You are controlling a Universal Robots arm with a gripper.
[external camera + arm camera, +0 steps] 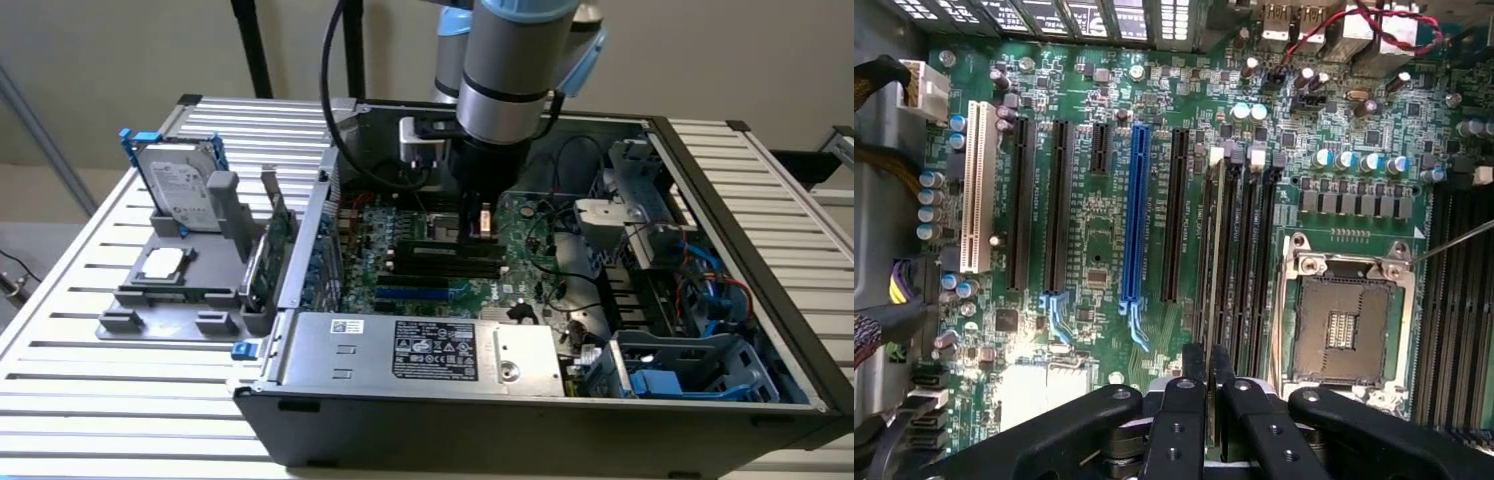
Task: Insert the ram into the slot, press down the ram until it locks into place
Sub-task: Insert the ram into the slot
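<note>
Since the hand (1208, 378) is clamped on the ram (1217, 260), held edge-on at the slot (1206, 310) farthest from the CPU socket (1344, 320), a slight tilt or offset probably risks jamming one end, missing the latches (1216, 155), or flexing the motherboard (1094, 225).

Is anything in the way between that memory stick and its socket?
Nothing visible does. The ram, held in the end effector, lies right along the slot, with nothing between them.
</note>
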